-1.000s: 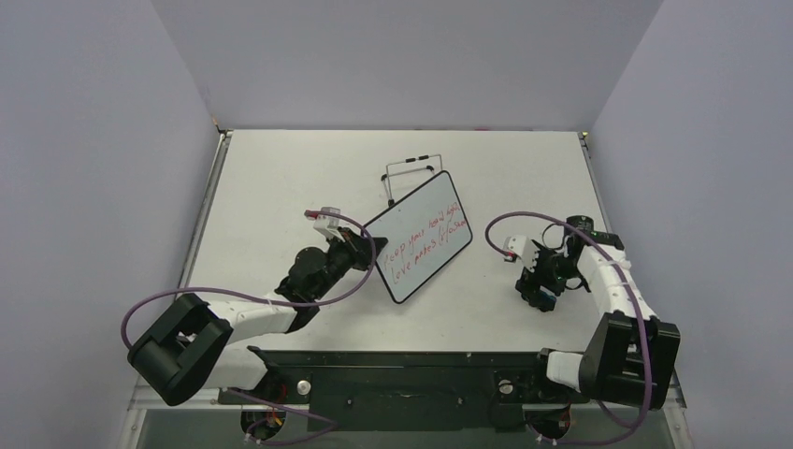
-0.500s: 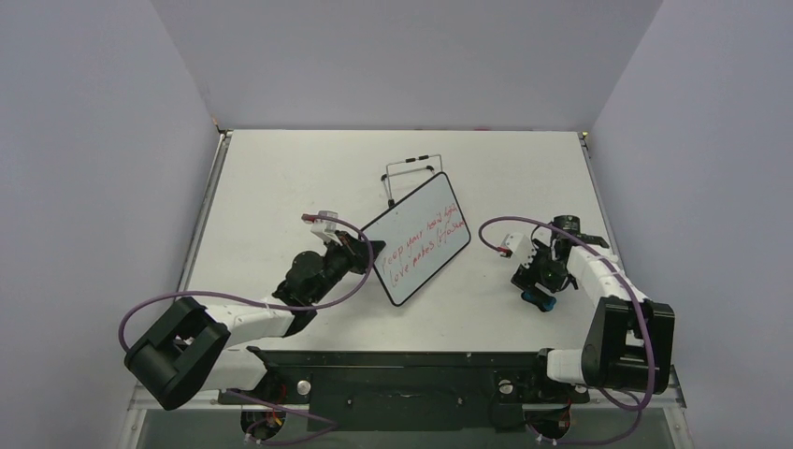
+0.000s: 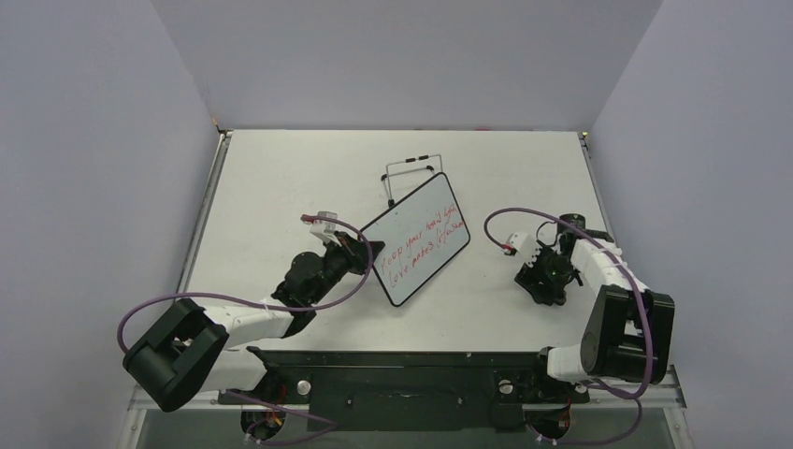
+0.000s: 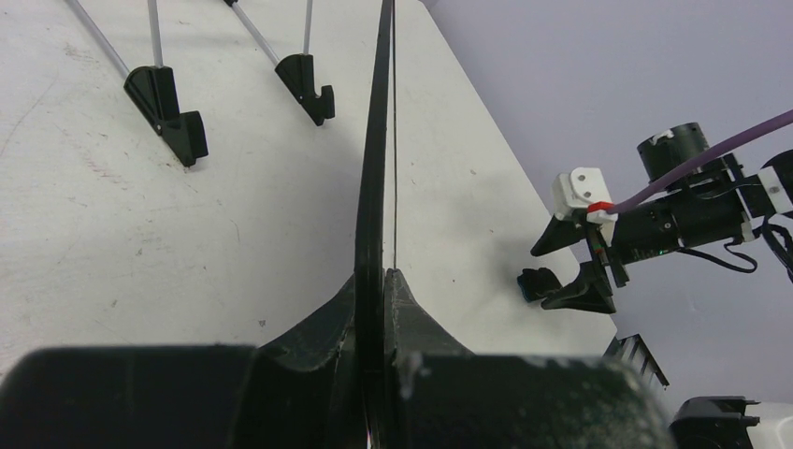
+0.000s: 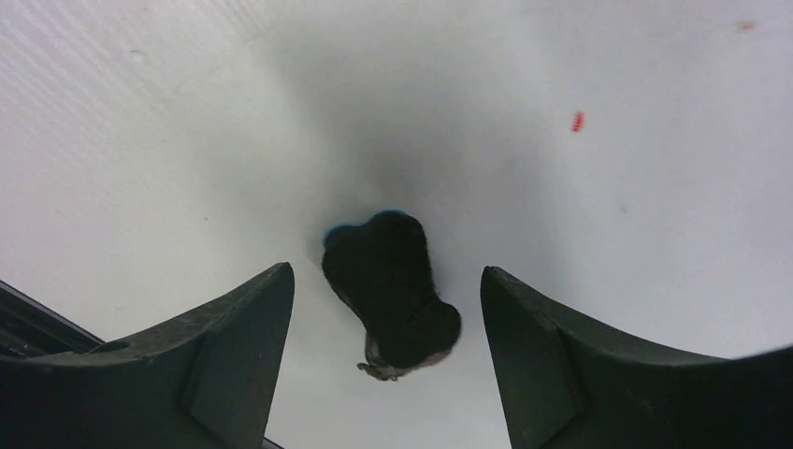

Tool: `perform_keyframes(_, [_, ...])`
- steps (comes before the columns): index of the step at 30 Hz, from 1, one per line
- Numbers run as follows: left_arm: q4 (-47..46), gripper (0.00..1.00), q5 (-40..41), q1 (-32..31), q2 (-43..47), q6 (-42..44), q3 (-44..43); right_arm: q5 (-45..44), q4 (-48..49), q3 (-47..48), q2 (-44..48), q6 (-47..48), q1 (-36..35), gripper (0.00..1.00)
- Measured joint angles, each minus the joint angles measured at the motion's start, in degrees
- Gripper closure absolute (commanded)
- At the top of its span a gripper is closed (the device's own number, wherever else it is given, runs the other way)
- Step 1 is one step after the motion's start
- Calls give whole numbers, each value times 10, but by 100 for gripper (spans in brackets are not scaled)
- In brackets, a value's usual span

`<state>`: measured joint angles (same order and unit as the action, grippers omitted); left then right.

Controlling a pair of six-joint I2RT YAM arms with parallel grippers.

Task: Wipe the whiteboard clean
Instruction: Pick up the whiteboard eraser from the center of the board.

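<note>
Jaws on the right gripper (image 5: 382,276) stand well apart and point down at the table (image 3: 281,187), holding nothing. Between them lies the eraser (image 5: 397,309), a small dark felt lump with a sliver of blue at its far edge. It sits roughly centred and touches neither finger in the wrist view.

Left gripper (image 4: 379,281): clamped shut on the near edge of the whiteboard (image 3: 421,245), which runs away from the fingers edge-on in the wrist view. From above the board sits mid-table, tilted with its face up, and two lines of red writing are intact. Its far corner is just beside the silver wire stand (image 3: 411,168). Whether any corner rests on the table, cannot tell.

Step in hand (judgement): picking up the eraser. Nothing is wiped yet.

Notes for doing it well:
- Lower straight down, keeping the eraser centred, until the pads are level with its sides and not above them.
- Close across the narrow width; a squeeze on the soft felt alone may let it roll or tip.
- Keep the felt face free to meet the board.
- The left grip must hold firm, since wiping will push against the tilted board.
</note>
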<state>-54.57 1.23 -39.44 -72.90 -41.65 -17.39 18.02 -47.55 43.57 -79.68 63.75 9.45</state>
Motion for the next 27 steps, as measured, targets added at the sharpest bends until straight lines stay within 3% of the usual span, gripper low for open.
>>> perform_keyframes(11, [0, 100, -1, 0, 0, 0, 0, 0, -5, 48, 28, -46, 22, 31])
perform_keyframes(18, [8, 100, -2, 0, 11, 5, 3, -14, -39, 32, 7, -8, 15, 33])
perform_keyframes(24, [9, 100, -4, 0, 20, 7, 9, -37, -31, 22, -45, 9, 5, 58])
perform_keyframes(26, [10, 100, -4, 0, 24, 9, 11, -39, -26, 23, -54, 8, 2, 70])
perform_keyframes(27, [13, 100, -4, 0, 26, 10, 11, -39, -26, 24, -55, 7, 0, 85])
